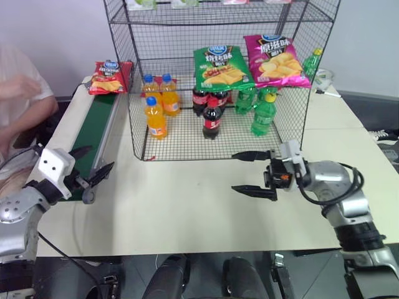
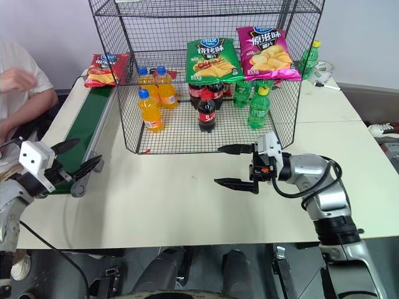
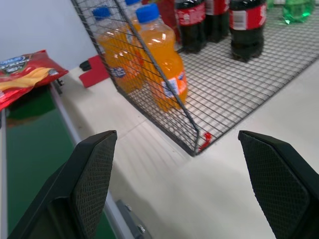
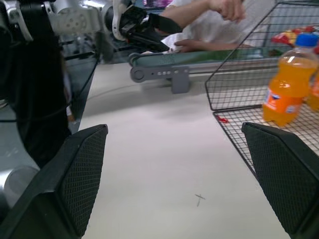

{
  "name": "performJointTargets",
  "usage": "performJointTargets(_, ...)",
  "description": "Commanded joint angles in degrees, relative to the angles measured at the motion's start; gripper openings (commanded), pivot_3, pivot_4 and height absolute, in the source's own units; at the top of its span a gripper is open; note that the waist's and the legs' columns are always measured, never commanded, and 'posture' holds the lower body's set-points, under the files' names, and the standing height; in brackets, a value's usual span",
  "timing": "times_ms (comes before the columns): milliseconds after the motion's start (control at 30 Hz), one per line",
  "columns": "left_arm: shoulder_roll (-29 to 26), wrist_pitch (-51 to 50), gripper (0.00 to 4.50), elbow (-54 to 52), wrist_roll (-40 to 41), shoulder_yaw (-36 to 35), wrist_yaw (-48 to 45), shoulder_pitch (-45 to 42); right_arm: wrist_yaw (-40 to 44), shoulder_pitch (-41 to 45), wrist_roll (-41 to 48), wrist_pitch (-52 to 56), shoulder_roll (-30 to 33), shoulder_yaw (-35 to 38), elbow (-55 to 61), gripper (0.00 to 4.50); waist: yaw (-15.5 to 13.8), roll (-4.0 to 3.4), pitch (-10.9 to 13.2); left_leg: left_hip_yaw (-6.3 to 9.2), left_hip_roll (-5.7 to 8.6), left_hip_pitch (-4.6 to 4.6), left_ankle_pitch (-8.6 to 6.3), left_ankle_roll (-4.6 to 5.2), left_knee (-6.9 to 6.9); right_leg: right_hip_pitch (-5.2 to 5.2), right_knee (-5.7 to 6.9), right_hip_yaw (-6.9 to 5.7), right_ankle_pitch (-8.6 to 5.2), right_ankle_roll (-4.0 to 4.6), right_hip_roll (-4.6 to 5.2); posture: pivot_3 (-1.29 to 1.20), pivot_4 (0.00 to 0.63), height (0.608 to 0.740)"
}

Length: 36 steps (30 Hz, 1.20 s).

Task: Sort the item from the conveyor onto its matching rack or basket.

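The item, a red chip bag [image 1: 110, 76], lies at the far end of the dark green conveyor [image 1: 93, 131], left of the tall black wire rack [image 1: 156, 37]. My left gripper [image 1: 101, 156] hovers open and empty over the conveyor's near end, far from the bag. The left wrist view shows the bag [image 3: 22, 74] well beyond the fingers. My right gripper [image 1: 233, 172] is open and empty over the white table in front of the rack, pointing left toward the conveyor.
A green chip bag [image 1: 219, 67] and a magenta chip bag [image 1: 274, 60] lean on a rack shelf. Orange soda [image 1: 156, 117], cola [image 1: 212, 118] and green bottles [image 1: 263, 113] stand on its bottom grid. A person [image 1: 19, 93] sits left of the conveyor. The white table [image 1: 187, 205] spreads in front.
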<state>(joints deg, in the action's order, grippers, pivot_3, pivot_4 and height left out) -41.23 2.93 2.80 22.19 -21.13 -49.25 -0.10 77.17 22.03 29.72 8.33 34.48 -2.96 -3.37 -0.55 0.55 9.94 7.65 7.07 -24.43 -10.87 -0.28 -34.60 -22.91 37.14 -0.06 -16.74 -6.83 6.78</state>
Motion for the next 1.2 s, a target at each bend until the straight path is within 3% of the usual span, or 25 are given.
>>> performJointTargets(33, 0.0, 0.9, 4.07, -2.8, 0.7, -2.4, 0.5, 1.6, 0.7, 0.7, -1.0, -2.2, -0.7, 0.5, -1.9, 4.50, -0.1, 0.01, 0.0, 0.00, 0.00, 0.00, 0.03, 0.05, 0.03, -0.01, -0.01, 0.00, 0.00, 0.00, 0.00, 0.00, 0.150, 0.740)
performJointTargets(367, 2.0, 6.3, 4.07, -5.2, -1.9, -6.4, 3.1, 10.3, -2.2, 0.3, -4.6, -5.7, -3.4, 0.2, -3.9, 4.50, 0.2, -0.01, 0.0, -0.01, -0.04, 0.02, 0.08, 0.03, 0.33, -0.18, 0.01, 0.03, 0.01, 0.01, -0.02, 0.00, 0.150, 0.740)
performJointTargets(600, 3.1, 32.5, 4.07, -0.4, -18.0, -9.7, 9.2, 20.0, -2.9, 0.0, -5.0, -5.8, -3.9, 0.4, -3.8, 4.50, 0.0, 0.01, 0.0, -0.08, -0.02, 0.01, 0.05, 0.00, 0.36, -0.19, -0.10, 0.06, 0.00, 0.03, 0.02, 0.00, 0.150, 0.740)
performJointTargets(733, 3.5, 43.6, 4.07, 5.3, -34.3, -15.6, 23.8, 23.5, -2.7, 0.5, -5.6, -6.0, -4.5, -0.2, -4.4, 4.50, -0.1, 0.02, 0.0, -0.08, -0.03, 0.02, 0.01, -0.06, 0.37, -0.18, -0.10, 0.06, 0.00, 0.04, 0.02, 0.00, 0.150, 0.740)
performJointTargets(800, 2.9, 46.5, 4.07, 7.9, -38.6, -17.3, 28.9, 24.6, -2.5, 0.5, -5.8, -6.1, -4.7, -0.2, -4.6, 4.50, -0.1, 0.02, 0.0, -0.07, -0.03, 0.02, 0.01, -0.07, 0.37, -0.18, -0.08, 0.05, 0.00, 0.04, 0.02, 0.00, 0.150, 0.740)
performJointTargets(967, 1.5, 50.4, 4.07, 12.5, -47.3, -18.7, 39.6, 26.5, -2.2, 0.8, -5.9, -5.9, -4.7, -0.3, -4.8, 4.50, -0.1, 0.04, 0.0, -0.06, -0.02, 0.02, 0.01, -0.07, 0.37, -0.18, -0.06, 0.03, 0.00, 0.03, 0.01, 0.00, 0.150, 0.740)
performJointTargets(1200, -0.6, 51.2, 4.07, 17.5, -51.0, -14.9, 47.5, 26.5, -2.5, 0.5, -6.6, -6.0, -5.0, -1.2, -4.2, 4.50, -0.1, 0.04, 0.0, -0.06, -0.03, 0.04, 0.01, -0.07, 0.38, -0.21, -0.01, -0.04, 0.10, -0.16, -0.03, 0.00, 0.150, 0.740)
